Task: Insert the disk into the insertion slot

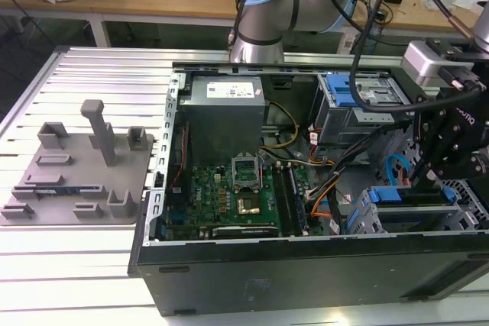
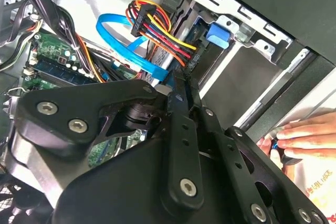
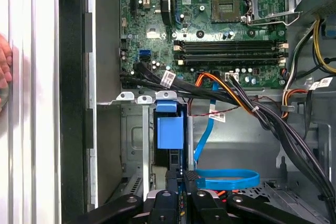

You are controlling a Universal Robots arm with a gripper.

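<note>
Open computer case (image 1: 153, 211) on a slatted table (image 1: 46, 265), seen from the exterior view and both wrist views. The disk (image 3: 170, 129) stands edge-on in the slot (image 3: 134, 140) of the small grey cage, at the lower right of the exterior view (image 1: 380, 195). Only its bright blue carrier end and a blue tab show, and its silver face and label are hidden. The gripper (image 3: 181, 178) hangs over that cage at the exterior view's right (image 1: 426, 177). Its black fingers (image 2: 181, 98) are drawn together with a thin slit between them, their tips just beside the carrier end. Whether they touch the disk cannot be told. A looped blue flat cable (image 3: 228, 178) lies just beside the fingertips, and a bundle of black, orange, red and yellow wires (image 3: 236, 100) crosses near the cage mouth. The green board (image 1: 237, 188) fills the case's middle, with the grey power supply (image 1: 227, 116) above it in the frame. The larger bay (image 1: 359, 93) with blue top sits at upper right. A person's hand (image 2: 307, 135) rests outside the case wall, fingers on a small blue-and-dark item. A grey fixture plate (image 1: 76, 173) lies at the exterior view's left, well apart from the case.
</note>
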